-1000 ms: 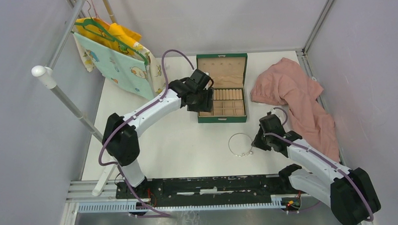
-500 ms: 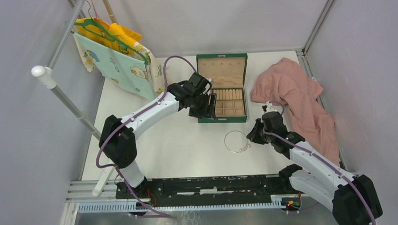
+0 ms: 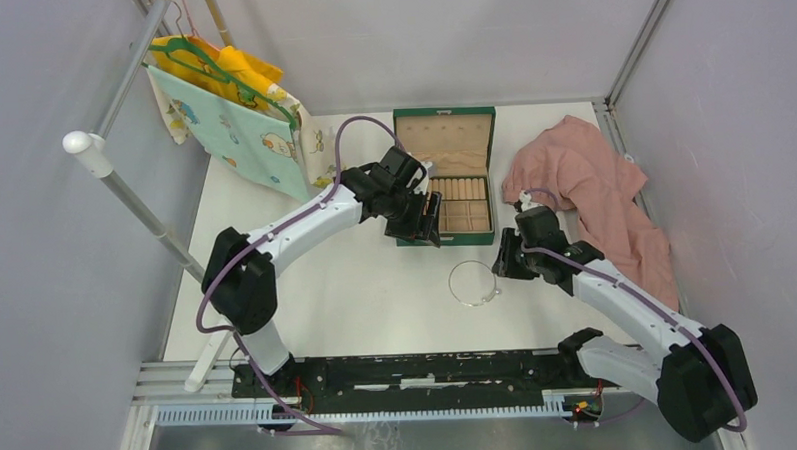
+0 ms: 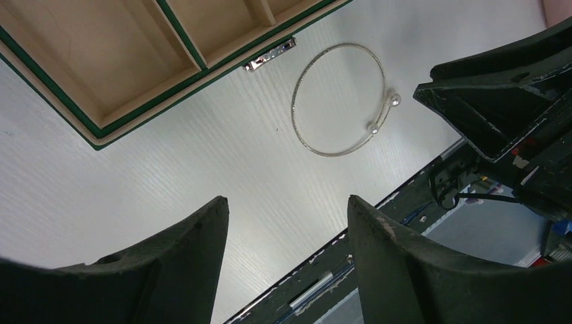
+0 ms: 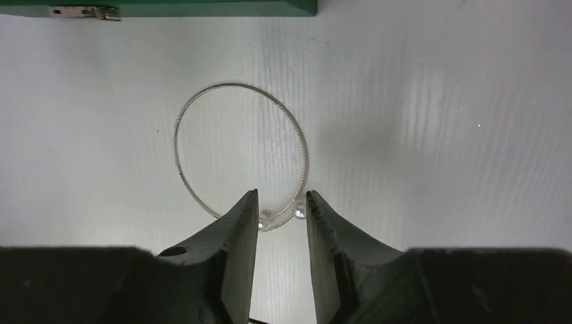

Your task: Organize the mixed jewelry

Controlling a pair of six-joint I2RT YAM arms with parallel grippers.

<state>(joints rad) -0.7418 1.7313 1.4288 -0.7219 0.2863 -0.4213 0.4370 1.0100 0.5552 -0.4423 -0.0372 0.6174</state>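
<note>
Silver hoop (image 5: 236,84), beaded ends below the narrowly parted right hand (image 5: 282,197), not touching

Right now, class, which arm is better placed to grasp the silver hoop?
Right. The right arm's fingers, partly open, hover over the beaded end of the silver hoop; the left arm's fingers hang open by the green box, farther from the hoop.

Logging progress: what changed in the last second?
The right pincer moved toward the green box, and the silver hoop shifted slightly that way; the pincer, partly open, hovers over its beaded end. The left pincer, open, moved right toward the box front. Box and pink cloth stayed put.
</note>
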